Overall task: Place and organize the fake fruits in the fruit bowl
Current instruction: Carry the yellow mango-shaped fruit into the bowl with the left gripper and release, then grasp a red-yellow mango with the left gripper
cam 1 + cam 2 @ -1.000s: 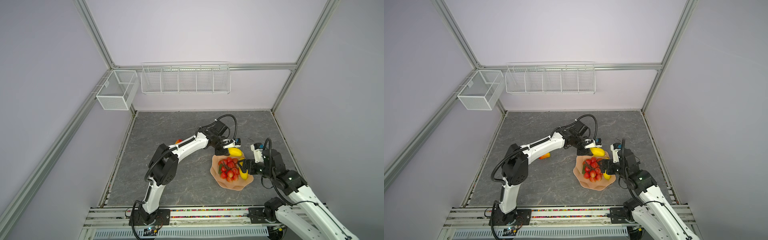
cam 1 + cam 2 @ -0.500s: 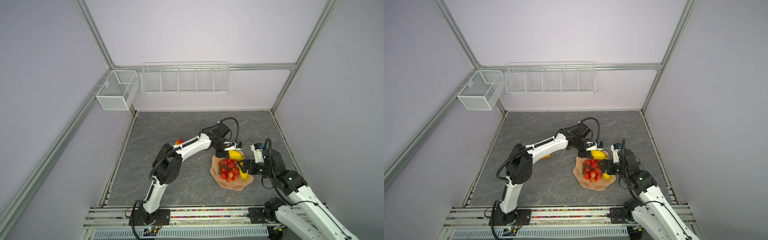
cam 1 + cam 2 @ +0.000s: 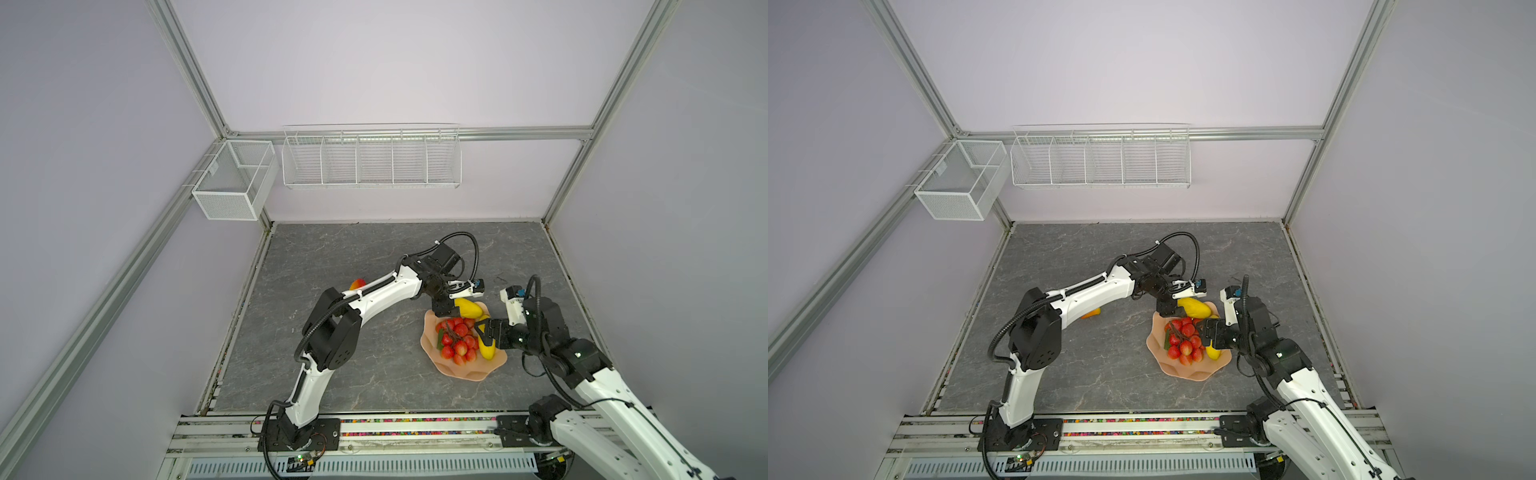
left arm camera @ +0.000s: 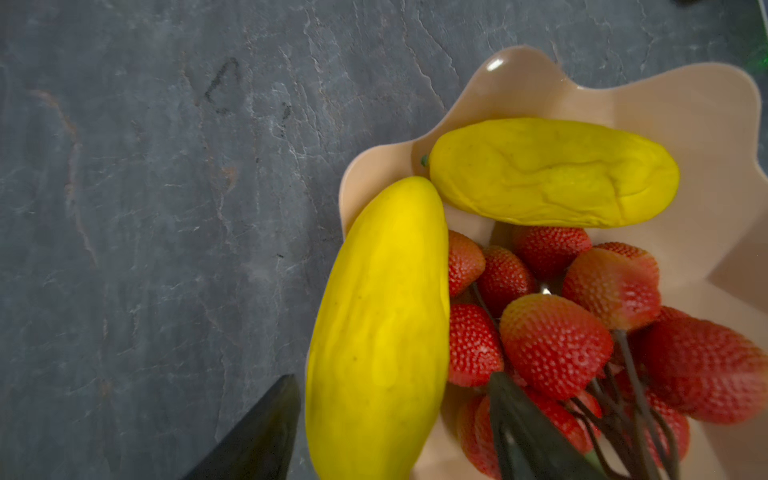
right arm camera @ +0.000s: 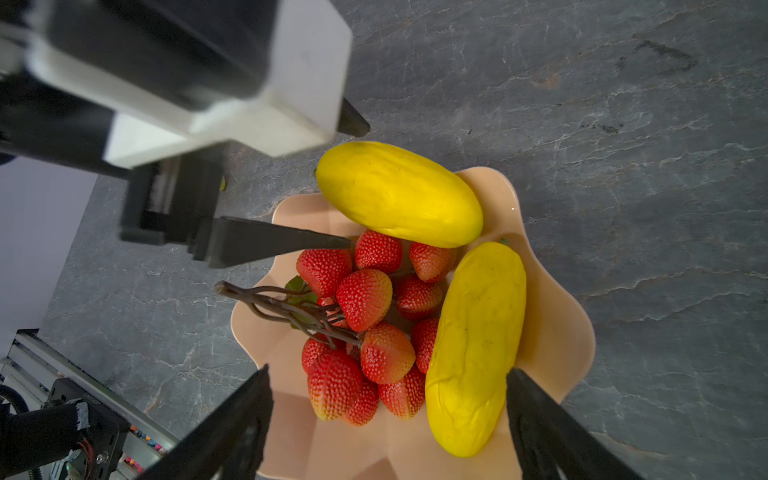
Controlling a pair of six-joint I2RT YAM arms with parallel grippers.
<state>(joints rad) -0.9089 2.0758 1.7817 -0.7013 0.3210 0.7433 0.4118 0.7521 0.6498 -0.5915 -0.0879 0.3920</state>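
Observation:
The peach-pink fruit bowl (image 3: 457, 372) (image 5: 552, 332) holds a bunch of red berries (image 3: 457, 340) (image 5: 361, 299) and a yellow ridged fruit (image 3: 487, 349) (image 5: 473, 349). A second yellow fruit (image 3: 468, 307) (image 4: 374, 332) lies across the bowl's far rim. My left gripper (image 3: 455, 306) (image 4: 392, 378) straddles it, open, with gaps on both sides. Over the bowl's right side my right gripper (image 3: 485, 332) (image 5: 388, 370) stands open, around the berries and the first yellow fruit without touching them. A red-yellow mango-like fruit (image 3: 356, 284) (image 3: 1091, 313) lies on the table, half hidden behind the left arm.
Two white wire baskets (image 3: 370, 158) (image 3: 232, 183) hang on the back wall and the left corner. The grey stone tabletop (image 3: 353, 374) is bounded by aluminium frame posts. The two grippers are close together over the bowl.
The left gripper came down to the bowl's far rim with the yellow fruit and its jaws have spread, letting it go. The right arm has not moved.

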